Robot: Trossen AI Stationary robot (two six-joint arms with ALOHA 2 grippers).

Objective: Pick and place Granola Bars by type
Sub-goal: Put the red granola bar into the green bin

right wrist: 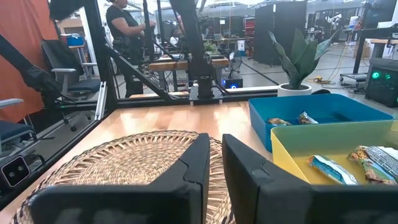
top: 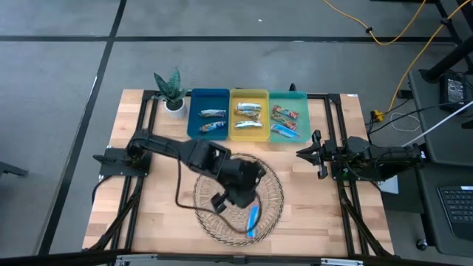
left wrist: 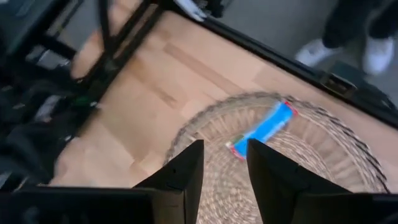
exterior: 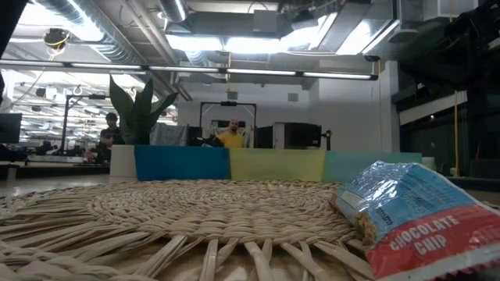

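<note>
Seen from above, the wooden table (top: pixel 148 222) carries a round woven wicker mat (top: pixel 273 193) at its centre, with three rectangular trays side by side along the far edge: a blue tray (top: pixel 208 94), a yellow tray (top: pixel 249 94) and a green tray (top: pixel 289 95), and a small potted plant (top: pixel 172 91) just beside the blue tray. One bright blue granola bar (top: pixel 253 220) lies on the mat, on its near right part. The left gripper (top: pixel 219 201) hangs over the mat just beside this bar; its fingers (left wrist: pixel 180 177) stand slightly apart with nothing between them, and the bar shows beyond the gap in the left wrist view. The blue tray holds two bars (top: pixel 213 120), the yellow tray two silvery-blue bars (top: pixel 249 117), and the green tray two red-brown bars (top: pixel 285 114) with a bright blue bar (top: pixel 284 131) near them. The right gripper (top: pixel 316 154) waits at the table's right side, just off the mat's rim, its fingers (right wrist: pixel 186 168) nearly together and empty. In the low view a wrapper marked "CHOCOLATE CHIP" (exterior: pixel 414 215) rests on the mat, and people (exterior: pixel 231 134) show in the room behind.
</note>
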